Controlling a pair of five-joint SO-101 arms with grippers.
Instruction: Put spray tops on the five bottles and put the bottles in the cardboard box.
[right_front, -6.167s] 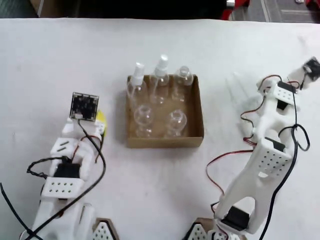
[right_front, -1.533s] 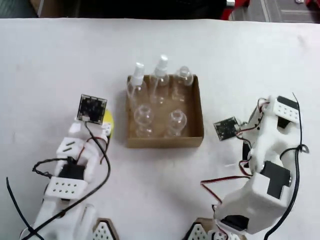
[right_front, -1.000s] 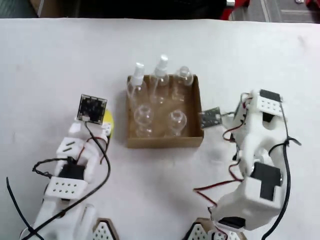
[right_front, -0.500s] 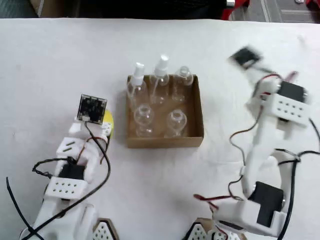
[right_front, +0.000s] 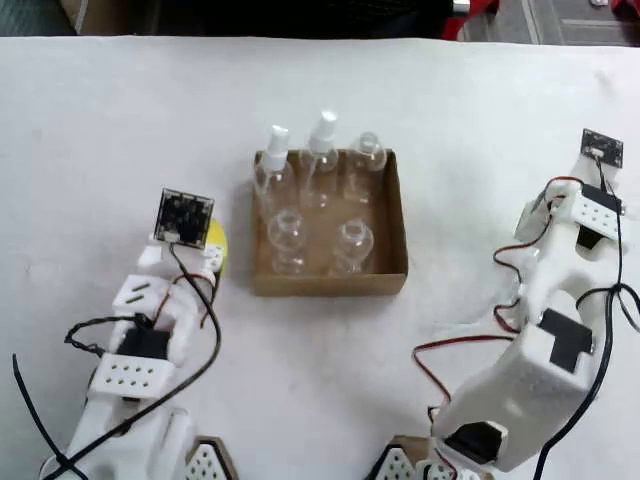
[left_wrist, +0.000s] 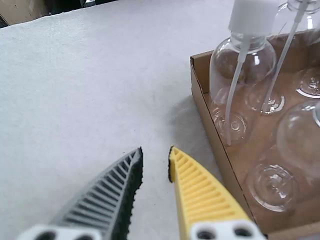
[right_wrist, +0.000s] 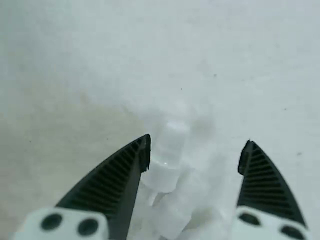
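The white table (right_front: 120, 100) carried the cardboard box (right_front: 330, 283) near its middle, and loose spray tops (right_wrist: 167, 160) lay elsewhere on it

Glossy clear plastic bottles (right_front: 288, 240) — matt cardboard box (right_front: 330, 283) — rough white cloth (right_front: 120, 110)

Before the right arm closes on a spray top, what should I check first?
1. Right gripper open wide enough: ok.
2. Spray tops between its jaws: ok, though off-centre, nearer one jaw.
3. A single top isolated for the grasp: cannot tell; they lie clumped.
4. Uncapped bottles upright in the cardboard box: ok, three need tops.
5. Left gripper holds nothing, beside the box: ok.
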